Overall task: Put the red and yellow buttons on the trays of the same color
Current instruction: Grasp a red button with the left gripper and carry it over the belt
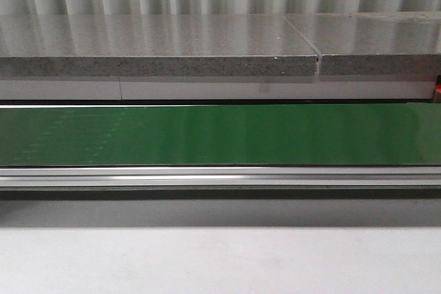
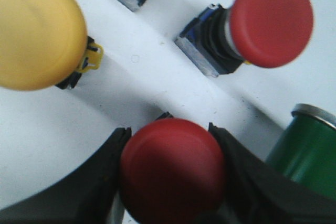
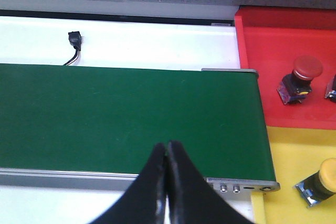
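Our left gripper [image 2: 170,182] stands closed around a red button [image 2: 172,174], one black finger [image 2: 79,192] pressed to each side of the domed cap, over a white surface [image 2: 147,66]. Near that held button lie another red button [image 2: 252,27] on its side, a yellow button [image 2: 39,30], and a green button [image 2: 307,153] just beside the finger. Our right gripper [image 3: 167,182] hangs over the green conveyor belt [image 3: 126,114] with its fingertips together and nothing between them. Beyond the belt's end sits the red tray [image 3: 273,40], already carrying a red-capped button [image 3: 299,80]; next to it the yellow tray [image 3: 289,150] holds a yellow-capped button [image 3: 323,182]. The front view shows only the belt and a grey speckled counter [image 1: 158,49] behind it. We judge these switches light, rigid and top-heavy, the smooth dome apt to slip; a hold lower, at the collar or body, would seem steadier, though the cap grip may serve for a short carry to the red tray
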